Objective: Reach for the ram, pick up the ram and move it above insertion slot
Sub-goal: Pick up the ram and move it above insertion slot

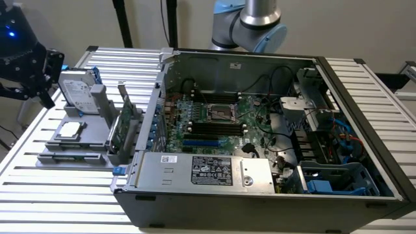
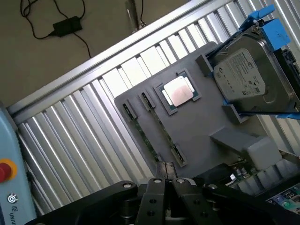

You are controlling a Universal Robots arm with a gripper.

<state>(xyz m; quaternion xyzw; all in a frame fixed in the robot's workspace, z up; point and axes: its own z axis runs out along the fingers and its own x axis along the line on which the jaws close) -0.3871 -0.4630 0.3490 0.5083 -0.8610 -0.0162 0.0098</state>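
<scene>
The ram (image 2: pixel 142 135) is a thin green stick standing on edge in a grey fixture (image 2: pixel 197 126), beside a square processor (image 2: pixel 178 91). My gripper (image 2: pixel 166 180) hovers above the end of the fixture nearest the ram. Its black fingers are pressed together and hold nothing. In the exterior view the gripper (image 1: pixel 47 99) hangs over the table's left side, above the left end of the fixture (image 1: pixel 91 141). The dark insertion slots (image 1: pixel 212 127) lie on the motherboard inside the open computer case (image 1: pixel 260 195).
A silver hard drive with blue rails (image 2: pixel 253 75) stands on the fixture, and a green expansion card (image 1: pixel 123 124) stands upright at its case side. The case walls rise to the exterior view's right. A slatted metal table (image 1: pixel 58 195) lies around the fixture.
</scene>
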